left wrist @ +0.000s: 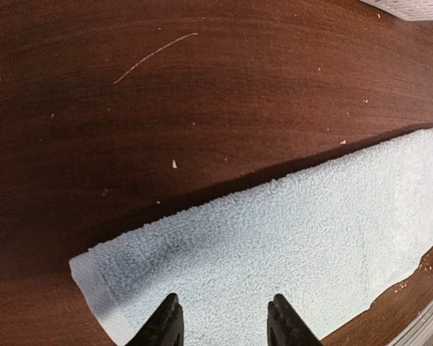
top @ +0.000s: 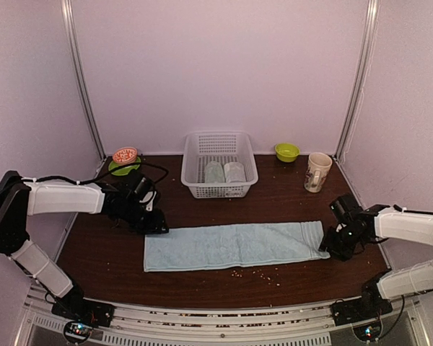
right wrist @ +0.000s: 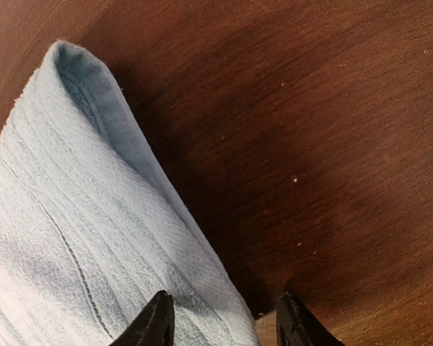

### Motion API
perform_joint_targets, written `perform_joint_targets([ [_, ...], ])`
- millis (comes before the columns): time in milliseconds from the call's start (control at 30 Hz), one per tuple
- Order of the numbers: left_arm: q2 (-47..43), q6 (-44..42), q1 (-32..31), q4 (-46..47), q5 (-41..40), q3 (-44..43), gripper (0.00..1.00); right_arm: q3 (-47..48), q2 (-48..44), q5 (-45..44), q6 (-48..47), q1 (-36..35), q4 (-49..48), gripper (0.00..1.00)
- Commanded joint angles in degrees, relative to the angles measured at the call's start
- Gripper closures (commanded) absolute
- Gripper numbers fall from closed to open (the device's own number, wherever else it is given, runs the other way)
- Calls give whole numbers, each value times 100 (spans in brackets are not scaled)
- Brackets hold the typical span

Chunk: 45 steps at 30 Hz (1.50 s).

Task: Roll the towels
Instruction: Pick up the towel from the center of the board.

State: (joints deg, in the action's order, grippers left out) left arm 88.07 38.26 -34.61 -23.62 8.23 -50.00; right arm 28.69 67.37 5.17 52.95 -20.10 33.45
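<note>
Lying flat as a long strip across the table (top: 274, 198), the light blue towel (top: 234, 245) reaches from one arm to the other. The left gripper (left wrist: 224, 324) hovers over its left end, jaws apart with cloth beneath them. The right gripper (right wrist: 224, 321) is at the right end, jaws apart, with the towel's edge running in between them. Two rolled towels (top: 215, 173) stand in the basket (top: 190, 155).

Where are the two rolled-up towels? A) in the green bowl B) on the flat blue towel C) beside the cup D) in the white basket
D: both rolled towels stand side by side inside the white basket, behind the flat blue towel.
</note>
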Motion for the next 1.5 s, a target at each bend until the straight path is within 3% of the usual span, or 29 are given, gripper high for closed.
perform_joint_targets([
  [0,-171,24,-34,268,102,47,60,-141,606,397,184,58,-184,56],
  [167,-347,-6,-36,262,120,86,61,-282,1150,1101,253,43,-406,72],
  [400,-257,-21,-34,305,177,57,61,-403,986,1133,300,39,-393,100],
  [800,-196,-42,-29,217,122,8,62,410,-643,-430,-140,141,332,100],
  [1133,-119,57,-58,191,166,51,63,1154,-971,-865,-1270,198,818,100],
  [1467,128,84,-346,147,303,-226,63,1701,-1016,-626,-2346,-35,1172,100],
])
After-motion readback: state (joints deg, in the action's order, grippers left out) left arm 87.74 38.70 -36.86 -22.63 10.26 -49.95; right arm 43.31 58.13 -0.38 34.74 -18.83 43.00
